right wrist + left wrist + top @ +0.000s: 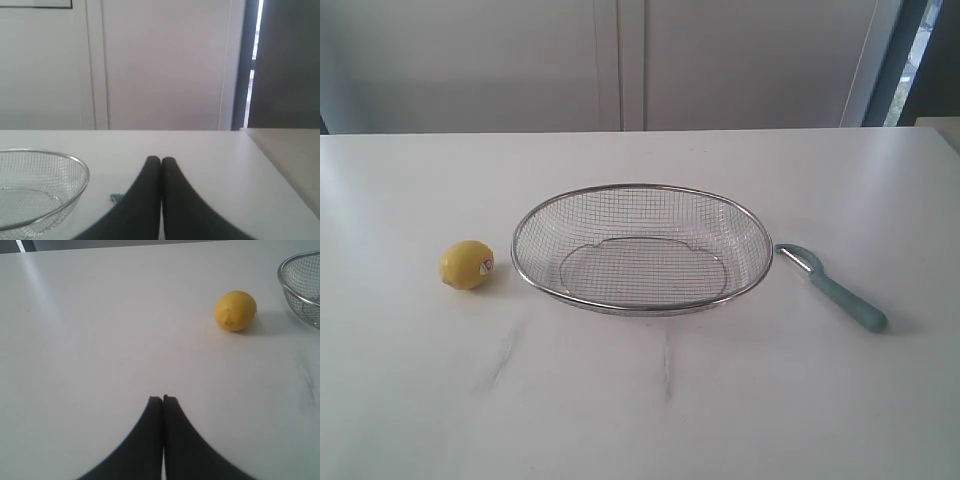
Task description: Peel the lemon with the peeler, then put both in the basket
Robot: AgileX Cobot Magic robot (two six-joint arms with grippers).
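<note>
A small yellow lemon [467,265] with a red-and-white sticker lies on the white table, left of the basket [642,191]. The basket is a shallow oval of silver wire mesh and holds nothing. Right of it lies the peeler [832,288], teal handle toward the front right, metal blade head toward the basket. No arm shows in the exterior view. In the left wrist view my left gripper [163,399] is shut with nothing in it, well short of the lemon [235,310]. My right gripper [161,160] is shut too; only a teal bit of the peeler [116,198] shows beside its fingers.
The white table [640,400] carries faint grey smears in front of the basket. A pale wall with panel seams stands behind the table, and a dark opening shows at the far right. The table's right edge [280,170] runs well to the right of the right gripper.
</note>
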